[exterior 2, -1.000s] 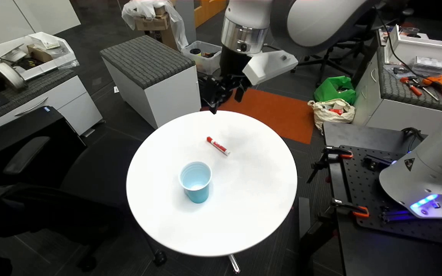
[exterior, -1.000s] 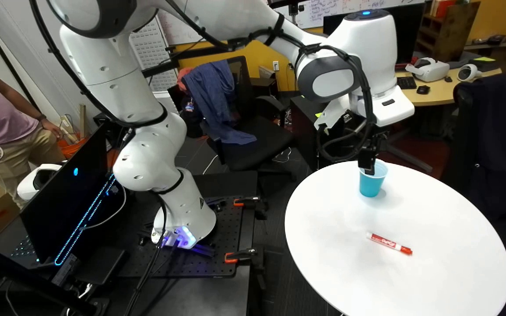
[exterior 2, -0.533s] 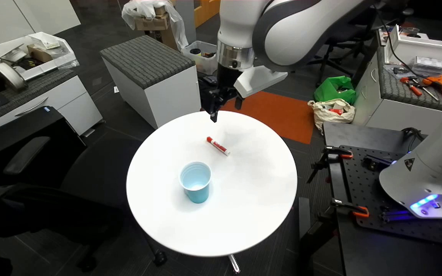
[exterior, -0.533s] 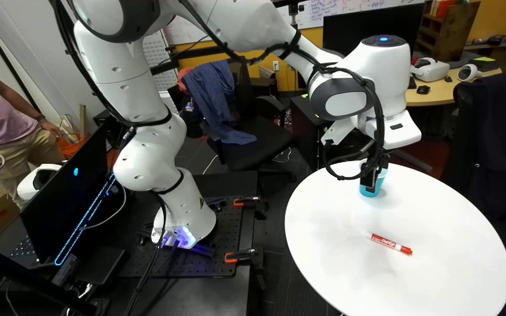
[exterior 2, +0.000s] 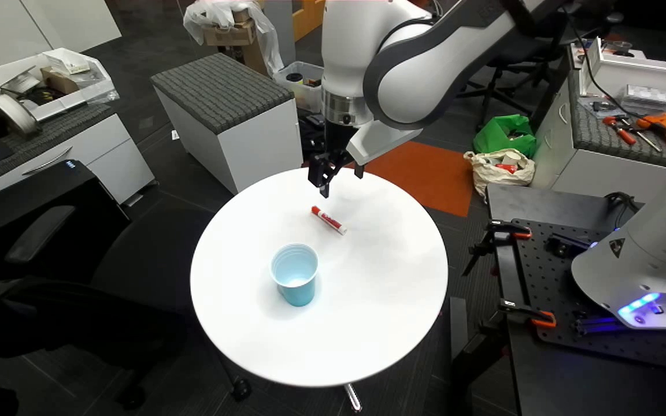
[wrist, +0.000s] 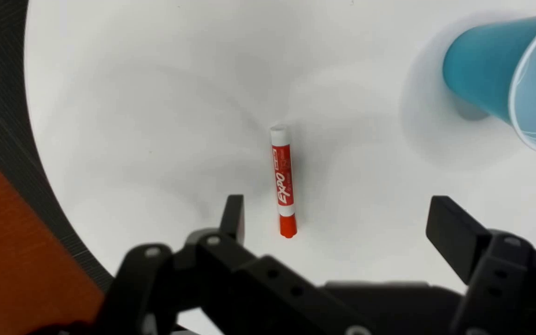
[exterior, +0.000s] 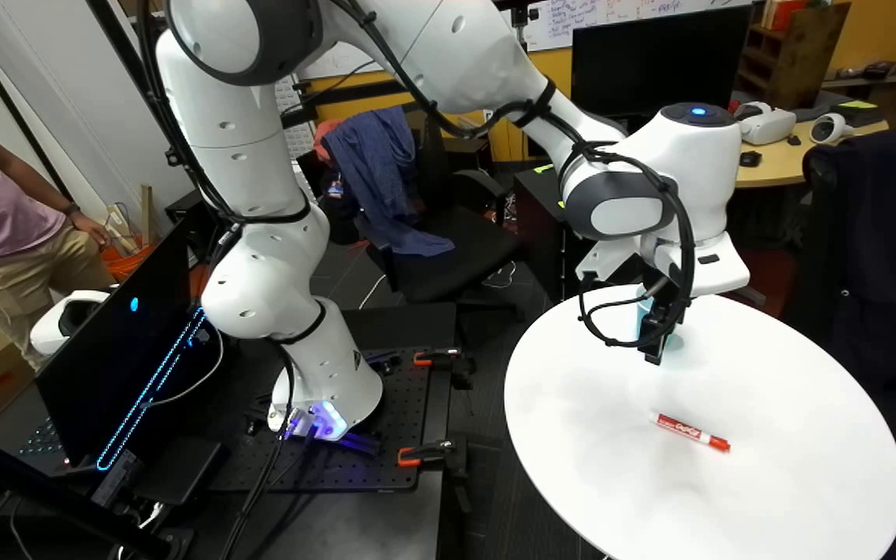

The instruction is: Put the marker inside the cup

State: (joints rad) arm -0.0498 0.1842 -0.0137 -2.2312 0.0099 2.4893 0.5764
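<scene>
Clear of the cup [wrist: 486, 70], the gripper [wrist: 335, 218] hangs above the white table [exterior 2: 367, 300], its jaws wide apart and holding nothing. Lower down, the marker [wrist: 284, 179] lies flat to one side of the cup, not touching it; it should prove light, stiff and smooth, likely to roll if nudged, so a pinch across its middle looks surest. Free space on the table separates it from the cup, likely enough for the jaws, while farther out, on the side away from the cup, runs the table's curved edge.
</scene>
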